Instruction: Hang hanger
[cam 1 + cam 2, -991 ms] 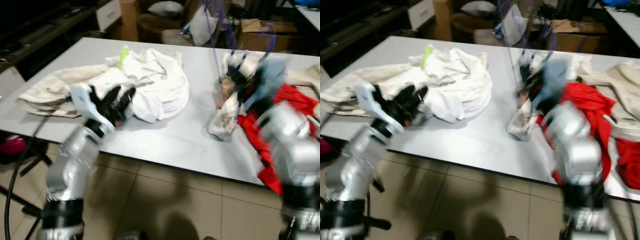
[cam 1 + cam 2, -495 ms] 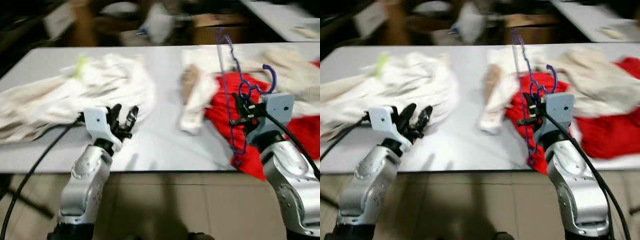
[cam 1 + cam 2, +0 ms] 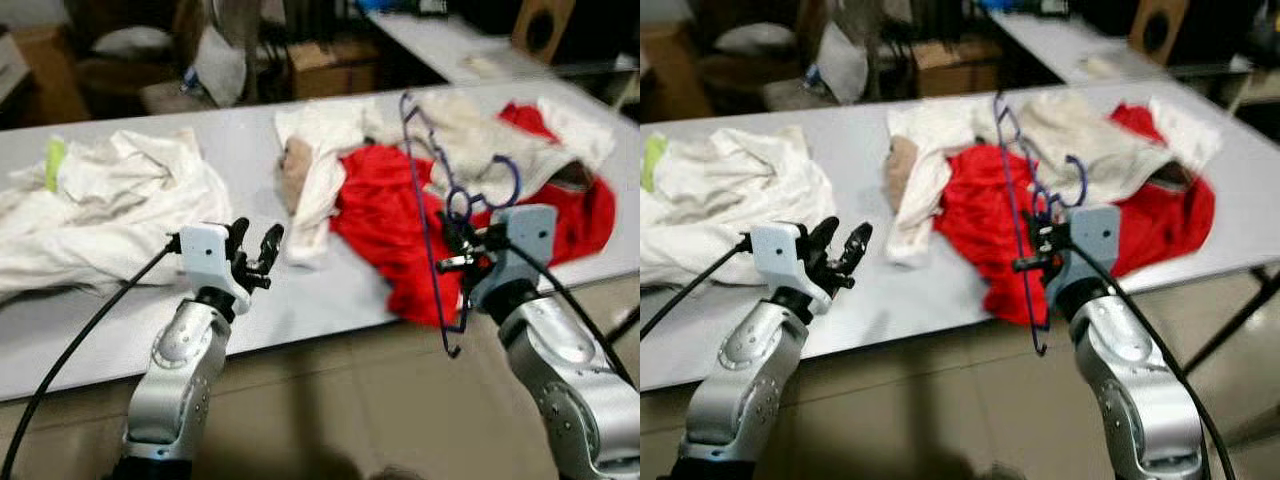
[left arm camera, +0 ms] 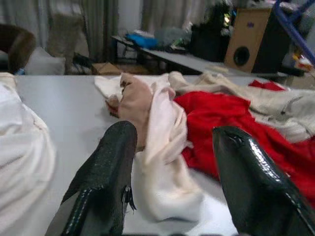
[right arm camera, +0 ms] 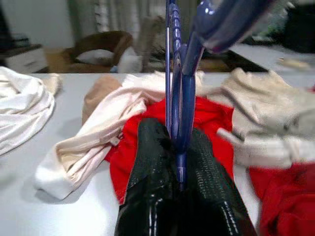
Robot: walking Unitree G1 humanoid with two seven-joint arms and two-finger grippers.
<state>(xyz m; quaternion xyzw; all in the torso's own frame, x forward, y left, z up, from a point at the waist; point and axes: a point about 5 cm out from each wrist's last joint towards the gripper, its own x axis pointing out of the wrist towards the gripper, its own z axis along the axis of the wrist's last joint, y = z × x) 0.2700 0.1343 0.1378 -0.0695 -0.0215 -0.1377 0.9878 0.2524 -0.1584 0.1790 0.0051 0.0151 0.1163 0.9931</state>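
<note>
The robot is standing at the near edge of a long grey table [image 3: 330, 300] strewn with clothes. Its right gripper [image 3: 452, 250] is pinching a blue hanger [image 3: 432, 190] just under the hook, the two black fingers [image 5: 147, 196] pressed tight together on the neck with no gap between them. The hanger is standing nearly upright in that grip, its hook curling up beside the wrist and its frame reaching both up over the clothes and down past the table edge toward the floor. It is touching nothing but the gripper, as far as I can tell.

The left gripper [image 3: 255, 255] is hovering above bare tabletop near the front edge, its fingers [image 4: 106, 177] spread wide apart and holding nothing. A black cable [image 3: 80, 340] is trailing from that wrist down off to the side.

Behind the hanger a red garment [image 3: 385, 225] is lying crumpled, with part of it drooping over the table edge. A beige garment [image 3: 480, 150] is lying partly over its far side. Just beside the red one, toward the middle of the table, a cream and tan garment [image 3: 305, 185] is lying in a long bunch. Farther to the robot's left a white heap [image 3: 110, 210] is spread out, with a strip of lime green [image 3: 53, 163] showing at its far side.

Beyond the table there are a cardboard box [image 3: 320, 68], a second table [image 3: 440, 40] and a speaker [image 4: 243, 46].
</note>
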